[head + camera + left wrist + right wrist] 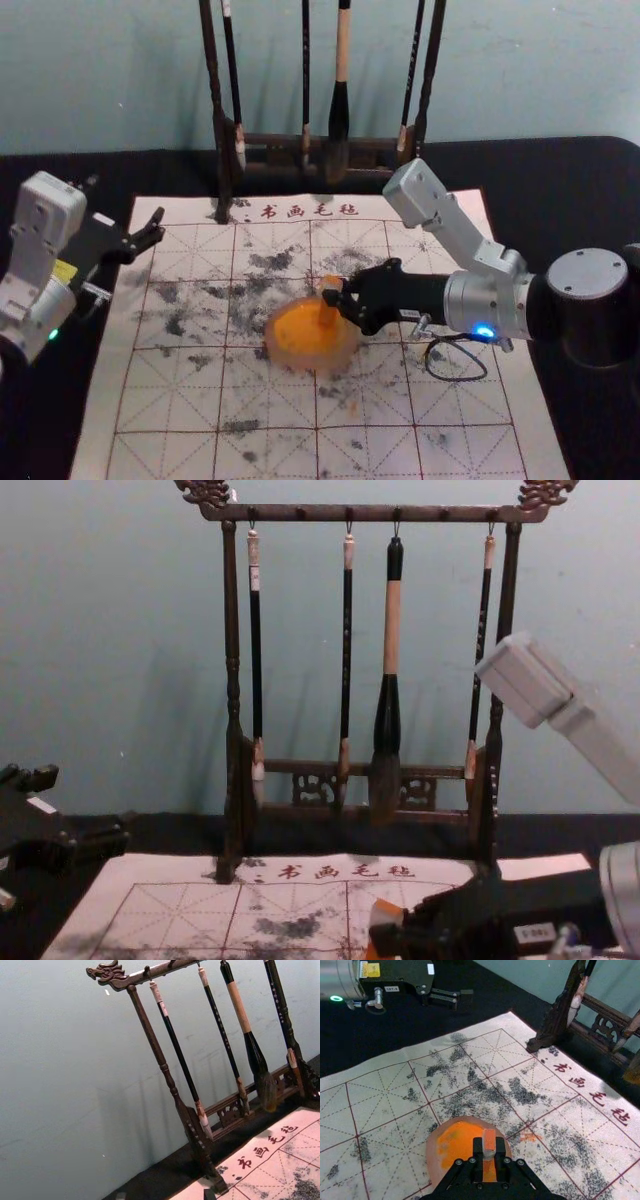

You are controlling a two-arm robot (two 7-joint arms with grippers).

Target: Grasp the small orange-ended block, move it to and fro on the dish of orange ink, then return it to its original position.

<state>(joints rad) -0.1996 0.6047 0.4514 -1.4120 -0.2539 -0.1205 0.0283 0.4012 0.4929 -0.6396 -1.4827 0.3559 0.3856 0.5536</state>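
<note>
My right gripper (336,297) is shut on the small orange-ended block (329,285), holding it upright over the right part of the ink dish (284,352). In the right wrist view, the block (489,1140) stands between the fingertips of the right gripper (489,1152), with orange ink in the round dish (434,1157) behind it. Whether its lower end touches the ink cannot be told. The block (384,916) also appears low in the chest view. My left gripper (126,208) is held off at the left, open and empty; its fingertips (121,1196) edge into the left wrist view.
A dark wooden rack (222,120) with several hanging brushes stands at the back, before the wall. The gridded white calligraphy mat (165,400), marked with black smudges, lies on the black table cloth (60,165). A small orange smear (530,1137) marks the mat beside the dish.
</note>
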